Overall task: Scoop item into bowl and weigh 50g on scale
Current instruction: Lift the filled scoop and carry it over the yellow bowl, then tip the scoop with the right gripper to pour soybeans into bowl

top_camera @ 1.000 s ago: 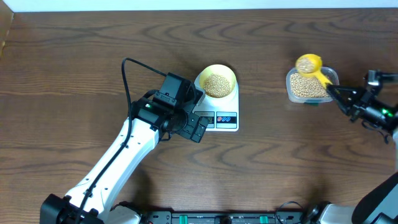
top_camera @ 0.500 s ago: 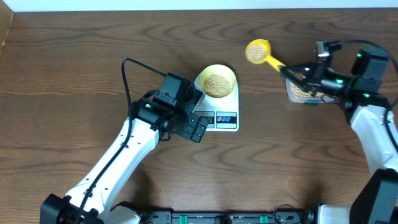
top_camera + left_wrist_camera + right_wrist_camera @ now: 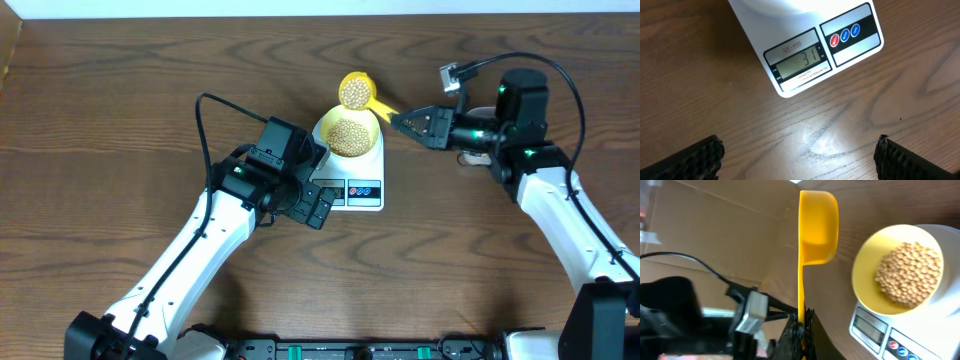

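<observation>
Right pincer pinching scoop handle | scoop of beans out past its tips, above bowl rim | bowl of beans below-ahead, on scale | left pincer spread wide, scale display just ahead, reading 31

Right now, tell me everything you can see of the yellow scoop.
The scoop is bright yellow, plastic-looking: a round deep cup on a long thin handle. Its cup, level, holds tan beans. The right gripper, shut on the handle's end, holds it by the far rim of the pale-yellow bowl; contact with the bowl cannot be told.
</observation>
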Robot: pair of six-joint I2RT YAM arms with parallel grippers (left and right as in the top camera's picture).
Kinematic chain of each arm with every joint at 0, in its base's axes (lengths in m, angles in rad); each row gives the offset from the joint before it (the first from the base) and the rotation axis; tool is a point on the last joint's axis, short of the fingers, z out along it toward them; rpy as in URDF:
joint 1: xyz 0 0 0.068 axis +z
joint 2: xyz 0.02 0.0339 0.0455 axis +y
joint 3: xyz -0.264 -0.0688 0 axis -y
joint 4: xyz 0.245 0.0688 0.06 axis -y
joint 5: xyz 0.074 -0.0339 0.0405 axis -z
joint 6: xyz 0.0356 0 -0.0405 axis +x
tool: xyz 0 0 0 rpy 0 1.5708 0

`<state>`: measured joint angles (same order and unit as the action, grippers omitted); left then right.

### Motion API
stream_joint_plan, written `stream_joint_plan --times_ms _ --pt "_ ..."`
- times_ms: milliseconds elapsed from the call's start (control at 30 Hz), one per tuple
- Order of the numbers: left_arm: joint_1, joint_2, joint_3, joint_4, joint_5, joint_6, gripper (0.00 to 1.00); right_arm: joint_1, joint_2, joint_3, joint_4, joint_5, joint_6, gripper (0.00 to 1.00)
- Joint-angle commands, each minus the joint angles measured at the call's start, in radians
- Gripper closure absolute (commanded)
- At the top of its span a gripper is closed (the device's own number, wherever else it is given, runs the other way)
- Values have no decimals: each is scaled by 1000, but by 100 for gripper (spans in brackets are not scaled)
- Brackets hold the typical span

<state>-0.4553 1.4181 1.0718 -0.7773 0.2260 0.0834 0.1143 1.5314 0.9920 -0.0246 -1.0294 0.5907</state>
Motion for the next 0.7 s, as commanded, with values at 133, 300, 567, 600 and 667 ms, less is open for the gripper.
stream_joint_plan --times_ms 133,300,567,600,667 --pt "-1 7 -10 1 -10 13 2 14 7 8 -73 89 -234 99" --pt "0 7 -10 1 -10 14 2 57 7 8 -110 262 -327 99" --pt "0 7 -10 1 -10 13 2 88 7 8 -126 358 -454 99" --pt "0 7 -10 1 -10 13 2 92 7 8 -127 358 -470 99" --pt "0 7 -10 1 -10 13 1 111 7 8 -126 359 -522 99"
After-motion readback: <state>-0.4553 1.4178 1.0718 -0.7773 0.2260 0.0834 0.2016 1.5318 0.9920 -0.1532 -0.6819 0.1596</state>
